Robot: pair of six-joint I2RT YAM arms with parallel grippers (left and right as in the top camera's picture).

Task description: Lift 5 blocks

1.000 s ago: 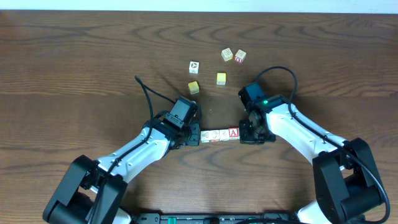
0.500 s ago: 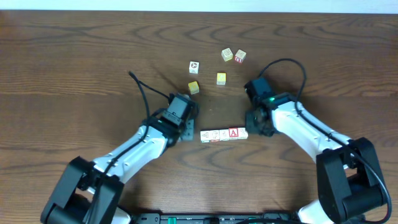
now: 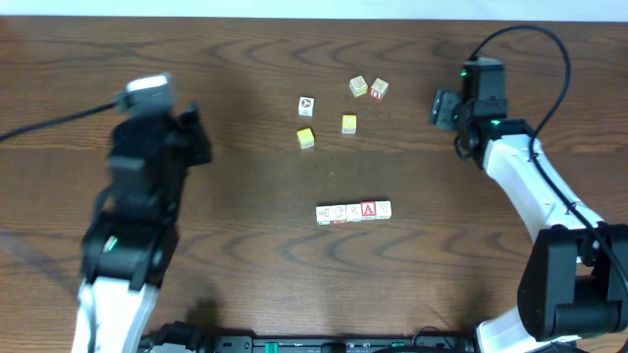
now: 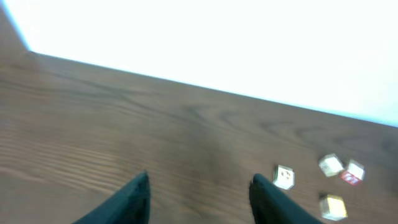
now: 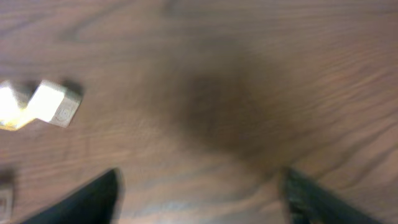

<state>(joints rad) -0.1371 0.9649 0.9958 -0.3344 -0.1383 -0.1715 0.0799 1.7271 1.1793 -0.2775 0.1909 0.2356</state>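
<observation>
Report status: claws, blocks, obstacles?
Left claw open, empty. Right claw open, empty. Row of blocks lies on table, not held. Nothing blocking it.

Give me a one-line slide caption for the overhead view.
Overhead: a row of alphabet blocks lies centre-frame, five loose cubes beyond it, left arm and right arm off to the sides.

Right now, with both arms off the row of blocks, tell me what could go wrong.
1. The row of blocks lies unheld on the table; squeezed only at its ends, it may buckle mid-row.
2. The left pincer and right pincer are open and far off, so a skewed approach could scatter it.
3. The yellow cube beyond the row could get knocked.
</observation>
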